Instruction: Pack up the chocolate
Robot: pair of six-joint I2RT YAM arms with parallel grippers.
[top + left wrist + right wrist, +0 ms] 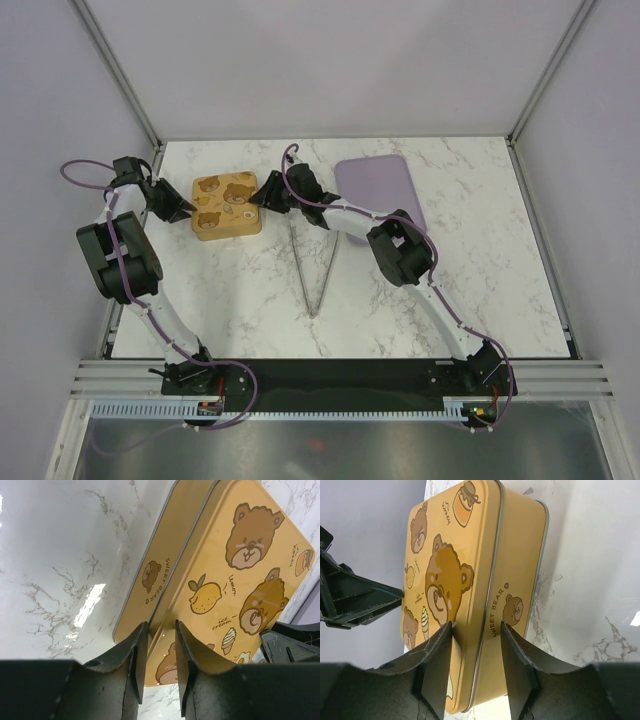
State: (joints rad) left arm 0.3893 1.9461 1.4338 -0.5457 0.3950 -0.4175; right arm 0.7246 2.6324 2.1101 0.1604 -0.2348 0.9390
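The golden-brown box [226, 205] lies at the back left of the table with its bear-printed lid on. No chocolate shows in any view. My left gripper [186, 212] is turned on its side at the box's left edge. In the left wrist view [160, 626] its jaws stand narrowly apart around the near corner of the box [240, 580], with the lid seam between them. My right gripper [262, 195] is at the box's right edge. In the right wrist view [476, 625] one finger lies on the lid and the other by the base of the box [470, 555].
A flat lilac tray [378, 185] lies at the back, right of the box, with nothing on it. Metal tongs [312, 270] lie open in a V in the middle of the table. The cell's walls stand behind and at both sides.
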